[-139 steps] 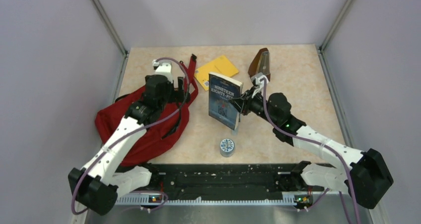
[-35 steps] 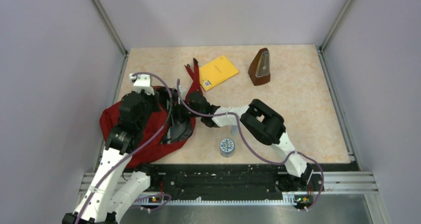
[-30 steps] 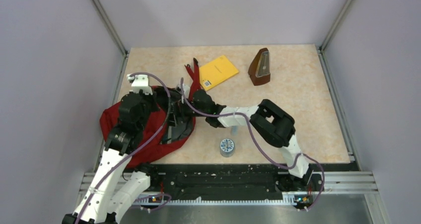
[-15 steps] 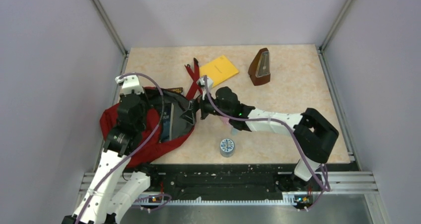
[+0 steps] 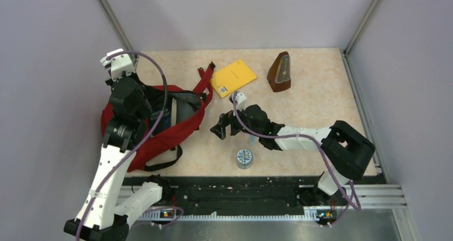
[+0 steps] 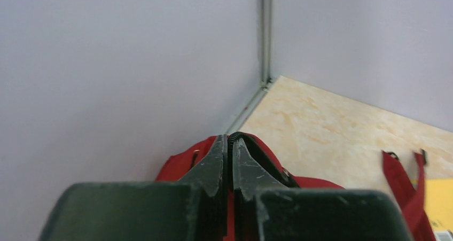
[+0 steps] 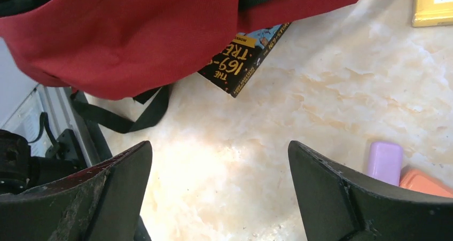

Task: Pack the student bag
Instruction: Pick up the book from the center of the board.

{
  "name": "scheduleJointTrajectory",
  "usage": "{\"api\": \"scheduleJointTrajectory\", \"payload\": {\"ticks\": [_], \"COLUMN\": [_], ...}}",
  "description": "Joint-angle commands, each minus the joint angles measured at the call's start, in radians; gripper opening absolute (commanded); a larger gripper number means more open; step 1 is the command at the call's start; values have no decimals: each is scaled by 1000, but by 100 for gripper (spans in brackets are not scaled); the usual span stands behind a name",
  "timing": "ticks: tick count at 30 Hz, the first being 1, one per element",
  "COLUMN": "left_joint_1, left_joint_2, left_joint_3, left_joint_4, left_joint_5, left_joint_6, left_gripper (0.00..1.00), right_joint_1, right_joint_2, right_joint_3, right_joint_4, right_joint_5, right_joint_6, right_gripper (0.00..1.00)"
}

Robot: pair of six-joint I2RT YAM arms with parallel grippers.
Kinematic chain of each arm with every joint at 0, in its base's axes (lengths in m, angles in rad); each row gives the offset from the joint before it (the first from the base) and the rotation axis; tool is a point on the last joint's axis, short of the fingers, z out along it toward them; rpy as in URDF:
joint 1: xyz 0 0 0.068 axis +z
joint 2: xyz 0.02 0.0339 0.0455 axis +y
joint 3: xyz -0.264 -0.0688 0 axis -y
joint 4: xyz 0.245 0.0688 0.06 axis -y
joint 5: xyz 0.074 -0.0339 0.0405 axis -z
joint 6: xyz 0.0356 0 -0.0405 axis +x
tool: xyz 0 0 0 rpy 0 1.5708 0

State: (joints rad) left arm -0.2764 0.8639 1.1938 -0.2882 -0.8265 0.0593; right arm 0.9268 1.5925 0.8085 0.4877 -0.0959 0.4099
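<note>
The student bag [image 5: 165, 137], a red backpack with black trim, lies at the table's left with its mouth pulled open. A blue book [image 5: 160, 115] shows inside it. My left gripper [image 5: 113, 76] is raised near the back-left corner, shut on the bag's black zipper edge [image 6: 251, 145]; in the left wrist view its tips [image 6: 231, 140] pinch that edge. My right gripper [image 5: 220, 127] is just right of the bag, open and empty, its tips [image 7: 218, 147] over bare table. In the right wrist view a black book with yellow lettering [image 7: 243, 59] sticks out from under the bag [image 7: 123, 32].
A yellow notebook [image 5: 233, 77] and a brown metronome [image 5: 280, 71] stand at the back. A round tape roll [image 5: 244, 158] lies near the front edge. A purple eraser [image 7: 384, 161] and an orange item [image 7: 424, 183] lie close to my right gripper. Red straps [image 5: 203, 83] trail toward the notebook.
My right gripper has drawn back out of the bag to the right, open, leaving the blue book inside. My left gripper has pulled the bag's edge up and toward the back left.
</note>
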Motion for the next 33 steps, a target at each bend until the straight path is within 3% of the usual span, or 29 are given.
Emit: {"api": "scheduleJointTrajectory", "payload": {"ticks": [1,7,14,33], "left_joint_1": [42,121,192,229], "left_joint_2": [15,47,40,-69], "left_joint_3": [39,32,-20,-57], "left_joint_4": [369,392,432,470], "left_joint_5": [-116,-83,-57,-51], "left_joint_6": [141,100,35,-22], "left_gripper": [0,0,0,0], "right_joint_1": [6,56,103,193], "right_joint_2": [13,179,390,755], "right_joint_3": [-11,42,203,668], "right_joint_4": [194,327,409,159], "right_joint_5": [9,15,33,419], "right_joint_6": [56,86,-17,-300], "right_gripper": [94,90,87,95]}}
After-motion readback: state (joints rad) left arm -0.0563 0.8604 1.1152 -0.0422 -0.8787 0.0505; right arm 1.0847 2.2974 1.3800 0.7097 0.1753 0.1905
